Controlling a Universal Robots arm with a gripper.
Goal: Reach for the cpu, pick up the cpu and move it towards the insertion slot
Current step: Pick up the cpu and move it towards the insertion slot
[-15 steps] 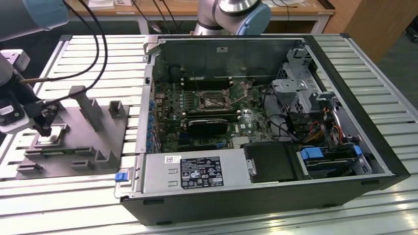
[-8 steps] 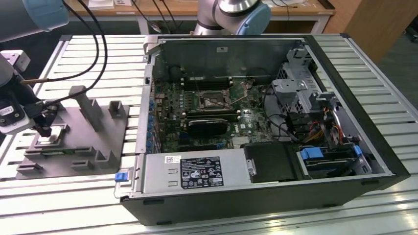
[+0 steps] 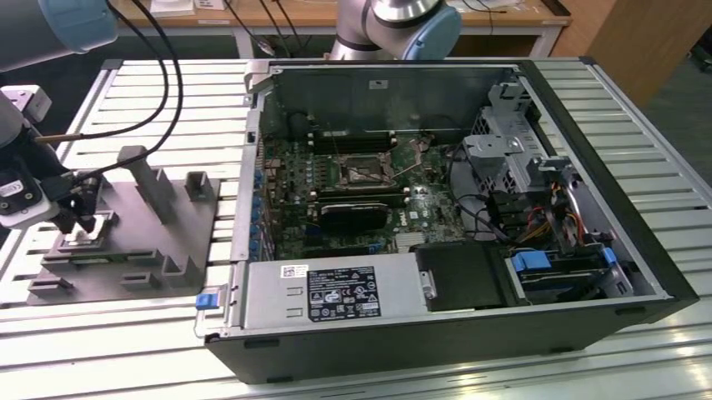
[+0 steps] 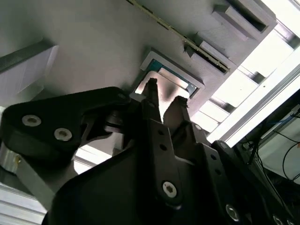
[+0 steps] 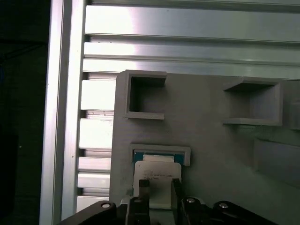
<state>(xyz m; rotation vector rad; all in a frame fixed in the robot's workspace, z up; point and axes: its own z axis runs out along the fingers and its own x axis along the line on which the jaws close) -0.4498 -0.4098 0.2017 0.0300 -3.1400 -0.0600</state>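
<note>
Exterior view: the gripper point(image 3: 76, 223) hangs low over a grey fixture plate point(image 3: 167, 242) at the exterior view's left, on the slatted aluminium table point(image 3: 112, 342). Its tips are just above the cpu point(image 3: 86, 239), which lies flat in the plate. Well apart from it, inside the opened computer case point(image 3: 623, 208), sits the insertion slot point(image 3: 362, 171), silver-framed and dark at its centre. By count: one arm, one gripper, one cpu, one slot, one case, one plate.

Second wrist view: the two black fingers point(image 4: 151, 93) stand parted, with a bright gap between them. Beyond the tips the cpu point(image 4: 161, 79) rests in a shallow framed recess of the plate. The gripper point(image 4: 164, 99) holds nothing.

First wrist view: the cpu point(image 5: 157, 176) shows as one pale square, a bluish edge along its far side, seated against a low grey lip. The gripper point(image 5: 159, 188) is centred over it, jaws apart. Both fingertips point(image 5: 143, 187) lie within the chip's outline, so they appear to be above it, not around it. Two open square brackets point(image 5: 145, 96) stand further along the plate.

The step in hand looks like the end of the reach, and the chip is not yet grasped. A grasp from here would call for the jaws to spread enough to pass both edges of the chip, then a straight descent square to its sides.
</note>
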